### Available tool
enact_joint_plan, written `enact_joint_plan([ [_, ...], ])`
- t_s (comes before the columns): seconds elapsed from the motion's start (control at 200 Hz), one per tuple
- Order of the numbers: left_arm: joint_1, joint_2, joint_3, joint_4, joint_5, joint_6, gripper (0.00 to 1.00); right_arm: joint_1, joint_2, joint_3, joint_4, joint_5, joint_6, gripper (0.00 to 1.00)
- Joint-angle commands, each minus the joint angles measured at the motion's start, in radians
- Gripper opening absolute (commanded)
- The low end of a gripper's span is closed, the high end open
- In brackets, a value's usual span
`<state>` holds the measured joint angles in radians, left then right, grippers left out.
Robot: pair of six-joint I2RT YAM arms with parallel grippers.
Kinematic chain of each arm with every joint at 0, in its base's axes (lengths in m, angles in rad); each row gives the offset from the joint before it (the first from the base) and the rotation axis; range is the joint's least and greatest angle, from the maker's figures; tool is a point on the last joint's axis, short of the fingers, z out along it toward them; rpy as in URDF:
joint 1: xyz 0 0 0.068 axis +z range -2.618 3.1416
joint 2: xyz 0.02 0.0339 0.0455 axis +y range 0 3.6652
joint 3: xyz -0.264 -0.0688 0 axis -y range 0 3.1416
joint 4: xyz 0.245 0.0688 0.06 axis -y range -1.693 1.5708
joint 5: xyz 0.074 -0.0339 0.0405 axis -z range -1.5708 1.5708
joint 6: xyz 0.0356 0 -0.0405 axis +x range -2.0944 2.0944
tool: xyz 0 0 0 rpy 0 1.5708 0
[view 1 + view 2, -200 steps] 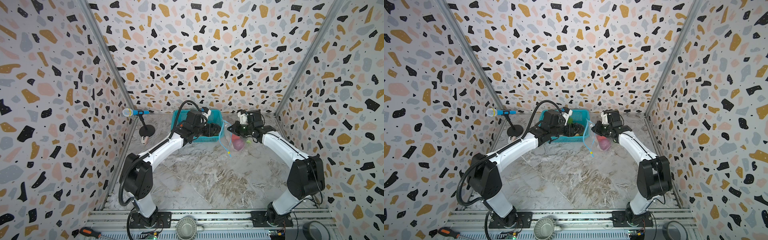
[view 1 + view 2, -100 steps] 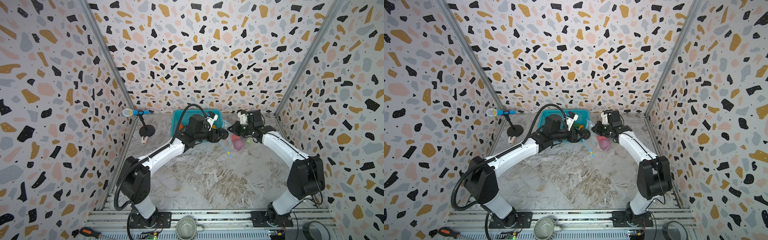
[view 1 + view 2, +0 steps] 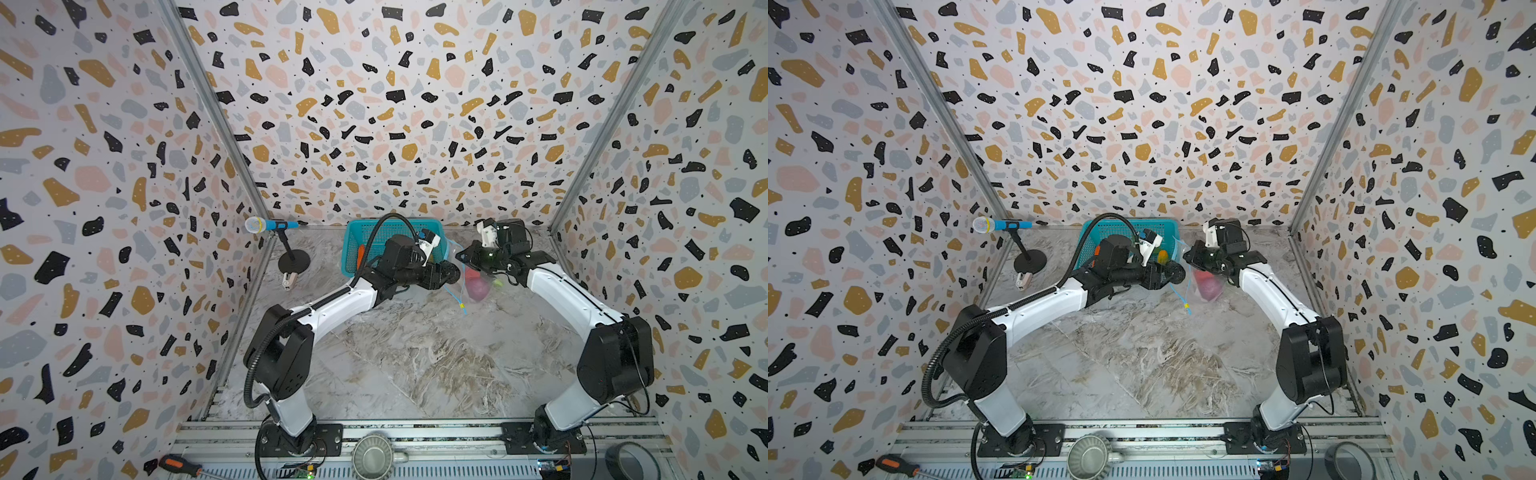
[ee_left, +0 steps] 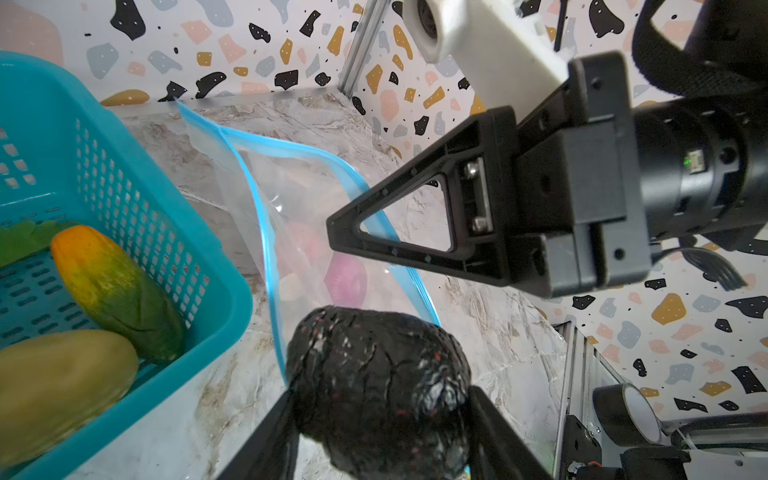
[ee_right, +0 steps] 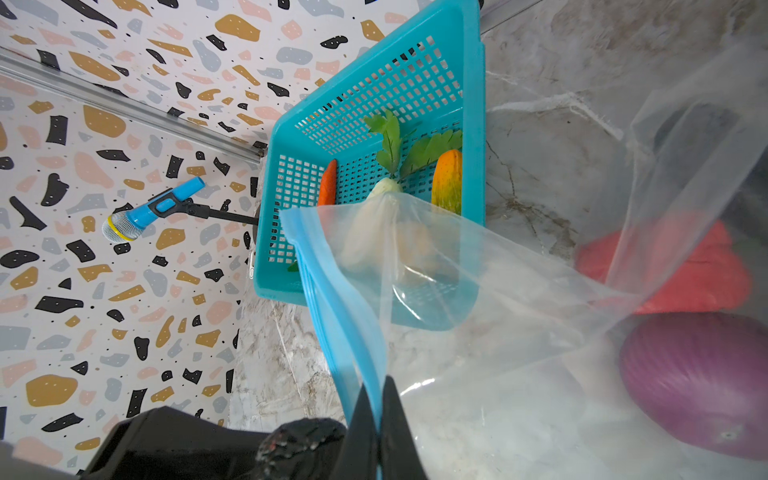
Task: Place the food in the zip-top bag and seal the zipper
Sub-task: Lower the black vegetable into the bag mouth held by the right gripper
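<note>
The clear zip-top bag (image 3: 478, 286) (image 3: 1204, 286) hangs right of the basket, with a red pepper (image 5: 685, 274) and a purple onion (image 5: 698, 382) inside. My right gripper (image 5: 377, 386) (image 3: 461, 257) is shut on the light blue zipper (image 5: 332, 299) and holds the mouth up. The yellow slider (image 3: 462, 306) dangles below. My left gripper (image 4: 380, 411) (image 3: 451, 272) is shut on a dark avocado (image 4: 374, 382) (image 3: 1177, 274) just in front of the bag's mouth (image 4: 299, 199). A carrot (image 5: 328, 183), a radish (image 5: 384, 187), a papaya and a yellow potato (image 4: 58, 382) lie in the basket.
The teal mesh basket (image 3: 353, 245) (image 4: 232, 307) stands at the back, left of the bag. A toy microphone on a stand (image 3: 270, 225) is at the back left. A screwdriver (image 3: 178, 464) and a tape roll (image 3: 627, 459) lie on the front rail.
My left arm has swung right out of the basket, carrying the avocado to the bag's mouth. The right gripper and the bag have stayed put.
</note>
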<state>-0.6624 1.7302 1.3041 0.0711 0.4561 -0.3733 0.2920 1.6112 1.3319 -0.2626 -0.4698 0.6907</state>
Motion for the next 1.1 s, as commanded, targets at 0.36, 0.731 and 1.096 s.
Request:
enact_joint_plan([
  [0.36,-0.018,0.037,-0.019,0.099,0.011,-0.026,0.52,0.013,-0.041,0.052,-0.013,-0.017,0.007,0.0],
  [0.731,-0.019,0.067,-0.024,0.117,-0.017,-0.046,0.52,0.019,-0.064,0.041,-0.016,-0.014,0.01,0.0],
  [1.096,-0.028,0.083,0.002,0.074,-0.055,-0.035,0.53,0.021,-0.071,0.026,0.0,-0.019,0.015,0.0],
])
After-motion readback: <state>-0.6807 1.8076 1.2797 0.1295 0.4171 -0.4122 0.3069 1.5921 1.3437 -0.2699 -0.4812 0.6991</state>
